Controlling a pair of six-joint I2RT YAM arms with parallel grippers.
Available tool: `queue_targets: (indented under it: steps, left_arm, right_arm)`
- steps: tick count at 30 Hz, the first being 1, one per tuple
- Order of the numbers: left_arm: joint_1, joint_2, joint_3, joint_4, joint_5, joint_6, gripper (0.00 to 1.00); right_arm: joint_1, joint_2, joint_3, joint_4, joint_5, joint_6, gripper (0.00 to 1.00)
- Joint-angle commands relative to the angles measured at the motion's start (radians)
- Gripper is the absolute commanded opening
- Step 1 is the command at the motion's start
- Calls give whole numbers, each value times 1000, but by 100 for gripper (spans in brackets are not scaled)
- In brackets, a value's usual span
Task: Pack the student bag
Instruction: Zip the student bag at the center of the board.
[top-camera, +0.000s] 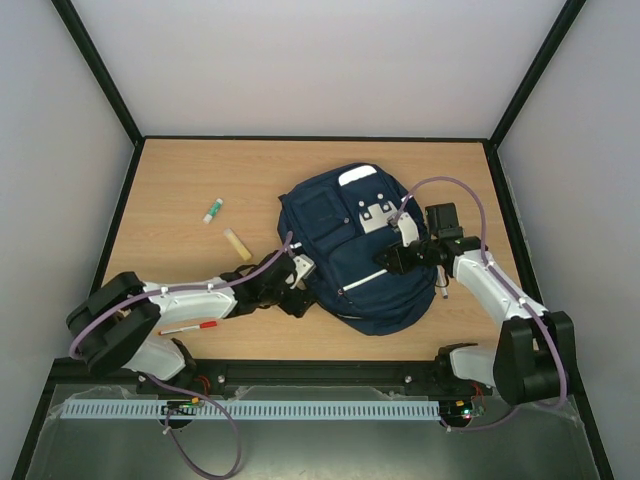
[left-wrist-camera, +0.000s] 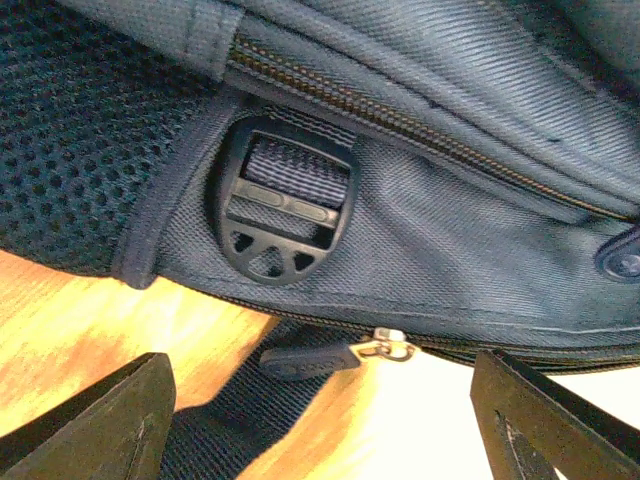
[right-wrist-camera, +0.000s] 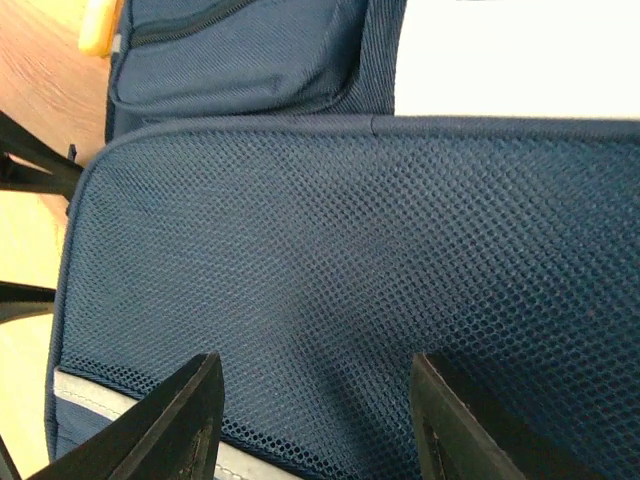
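Bag place: the student bag (top-camera: 335, 235) lies flat on the table (top-camera: 180, 180), a little right of the middle, between the two arms.
Long axis: it runs from the far side to the near side, slightly slanted. The top end points to the far wall and the rounded bottom points to the arm bases.
Face: the front with the white patch (top-camera: 375, 212) looks up.
Left gripper (left-wrist-camera: 318, 400): released, its fingers stand wide apart at the bag's near left edge, just before a black buckle (left-wrist-camera: 280, 215) and a zip pull (left-wrist-camera: 385, 348). Nothing is between them.
Right gripper (right-wrist-camera: 315, 400): fingers apart over the large front pocket with the white strip. I cannot tell whether the tips touch the cloth.
Hidden: both wrists cover part of the bag's sides, and the straps are mostly out of sight.
Cut off: a yellow thing at the top left edge of the right wrist view, too little of it to name.
Loose things: a glue stick (top-camera: 213, 210) and a beige block (top-camera: 237, 244) lie left of the bag. A red and white pen (top-camera: 188, 327) lies beside the left arm.
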Motion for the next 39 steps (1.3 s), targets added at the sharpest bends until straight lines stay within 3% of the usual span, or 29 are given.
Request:
queue_targets:
  steps: [1, 14, 19, 27, 34, 39]
  left_arm:
    - [35, 27, -12, 95, 54, 118, 84]
    - [70, 155, 30, 124, 268, 235, 76]
    - [71, 163, 34, 141, 270, 242, 68]
    - [70, 138, 25, 139, 267, 222, 44]
    - [65, 28, -45, 181, 225, 163, 33]
    - [64, 49, -41, 165, 225, 156, 27]
  right_arm:
    - [6, 39, 14, -55, -20, -20, 50]
    - [6, 37, 10, -56, -3, -26, 50]
    - [6, 47, 11, -58, 5, -26, 50]
    - [6, 42, 11, -58, 10, -29, 50]
    - [6, 48, 12, -60, 4, -28, 49]
    - [5, 51, 15, -61, 4, -29, 49]
